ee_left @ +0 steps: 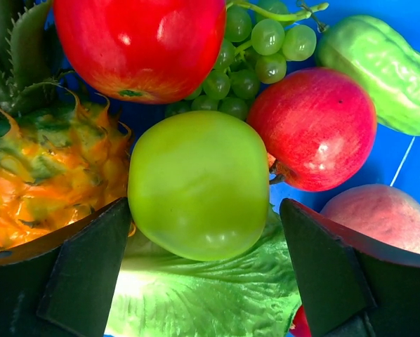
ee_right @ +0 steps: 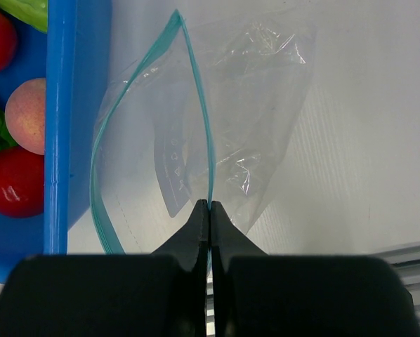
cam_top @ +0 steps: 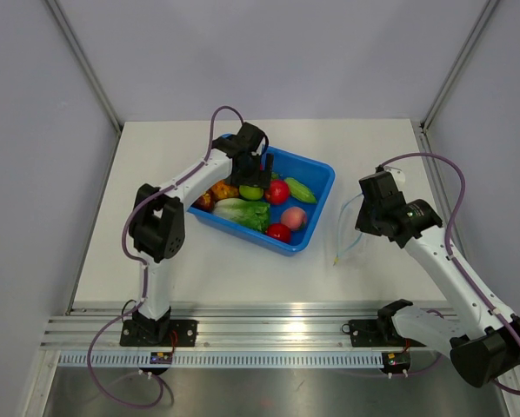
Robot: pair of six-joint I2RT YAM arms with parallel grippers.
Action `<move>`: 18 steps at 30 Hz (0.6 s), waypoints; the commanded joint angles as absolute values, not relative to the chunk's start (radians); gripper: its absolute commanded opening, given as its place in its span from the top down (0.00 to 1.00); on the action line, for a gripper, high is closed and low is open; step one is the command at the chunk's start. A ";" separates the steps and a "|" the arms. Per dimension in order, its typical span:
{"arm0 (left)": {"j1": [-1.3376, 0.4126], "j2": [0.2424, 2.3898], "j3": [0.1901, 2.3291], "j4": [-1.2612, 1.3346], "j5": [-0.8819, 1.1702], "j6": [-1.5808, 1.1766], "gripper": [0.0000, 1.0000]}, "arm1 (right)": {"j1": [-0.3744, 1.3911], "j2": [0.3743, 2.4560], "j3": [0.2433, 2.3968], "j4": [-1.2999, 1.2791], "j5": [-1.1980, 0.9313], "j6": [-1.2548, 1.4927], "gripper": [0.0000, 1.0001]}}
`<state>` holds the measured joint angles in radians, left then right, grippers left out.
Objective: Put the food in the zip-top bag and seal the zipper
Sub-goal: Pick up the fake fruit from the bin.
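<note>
From above, a blue tray (cam_top: 316,165) of toy food sits mid-counter, nearer the far edge, and the left hand (cam_top: 253,186) hangs over its far-left part, above a green apple (cam_top: 251,193). The clear bag (cam_top: 351,230) hangs over the counter just right of the tray, toward the right edge, under the end of the right arm (cam_top: 443,261). At the left wrist, the hand is spread wide, one finger on each side of the green apple; I cannot tell whether either one touches it. The apple rests on lettuce (ee_left: 203,295), with a pineapple (ee_left: 48,168), a red apple (ee_left: 140,45), grapes (ee_left: 248,63), a dark red fruit (ee_left: 315,130) and a peach (ee_left: 378,217) around it. At the right wrist, the right hand (ee_right: 208,210) is pressed together, pinching one lip of the teal zipper (ee_right: 196,105). The bag's mouth gapes, and the other lip curves out toward the tray wall.
</note>
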<state>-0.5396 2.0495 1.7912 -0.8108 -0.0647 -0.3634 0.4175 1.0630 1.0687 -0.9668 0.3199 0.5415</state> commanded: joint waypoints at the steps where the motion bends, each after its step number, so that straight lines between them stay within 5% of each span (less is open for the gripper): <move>1: -0.538 2.059 1.818 -0.761 -0.087 -0.365 0.08 | 0.411 1.066 1.088 -0.956 0.318 0.529 1.00; 8: -0.540 2.059 1.787 -0.709 -0.094 -0.353 0.12 | 0.411 1.062 1.081 -0.953 0.314 0.537 1.00; 14: -0.538 2.046 1.781 -0.698 -0.069 -0.348 0.30 | 0.410 1.049 1.081 -0.965 0.318 0.543 1.00; 18: -0.540 2.028 1.773 -0.698 -0.066 -0.338 0.30 | 0.410 1.042 1.074 -0.966 0.318 0.546 1.00</move>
<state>-0.5396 2.0525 1.7836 -0.7425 -0.0715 -0.3546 0.4175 1.0645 1.0687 -0.9680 0.3195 0.5423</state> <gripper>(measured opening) 0.730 0.011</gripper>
